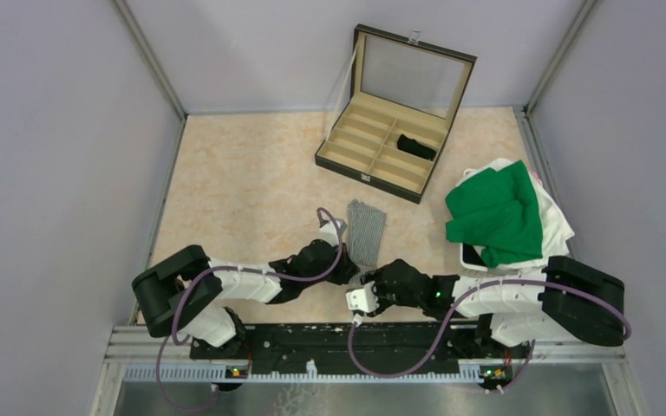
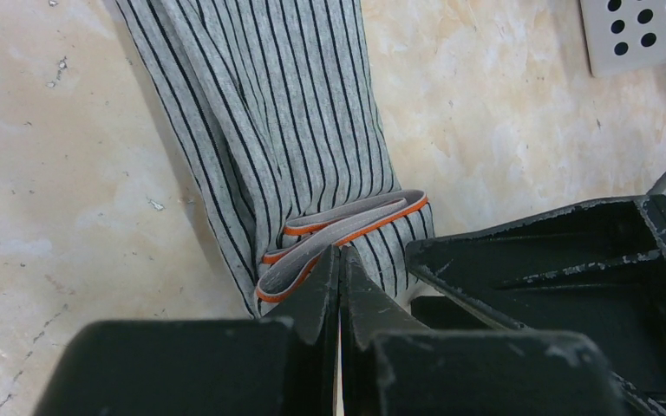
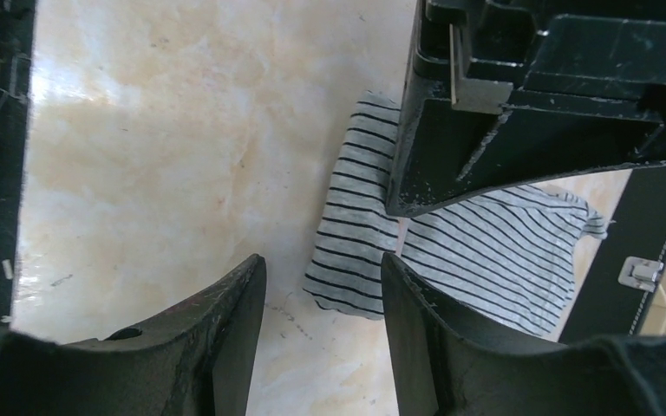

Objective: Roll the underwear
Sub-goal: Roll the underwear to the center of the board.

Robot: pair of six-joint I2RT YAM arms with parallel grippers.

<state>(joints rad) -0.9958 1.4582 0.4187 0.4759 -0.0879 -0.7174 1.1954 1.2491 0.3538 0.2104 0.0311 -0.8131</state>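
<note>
The grey underwear (image 1: 366,227), heather grey with thin black stripes, lies lengthwise on the table in front of both arms. Its orange-edged waistband (image 2: 347,227) is bunched at the near end. My left gripper (image 1: 343,269) is shut, its tips (image 2: 340,253) pinched at that waistband. My right gripper (image 1: 373,282) is open and empty just to the right; between its fingertips (image 3: 323,270) the near end of the grey underwear (image 3: 355,251) shows a little beyond them. The black underwear (image 1: 416,146) lies rolled in a compartment of the open case (image 1: 373,176).
A pile of green cloth (image 1: 496,212) and white cloth sits on a white perforated basket (image 2: 642,30) at the right. The case stands at the back centre with its lid up. The right gripper's body (image 2: 572,277) is close beside my left fingers.
</note>
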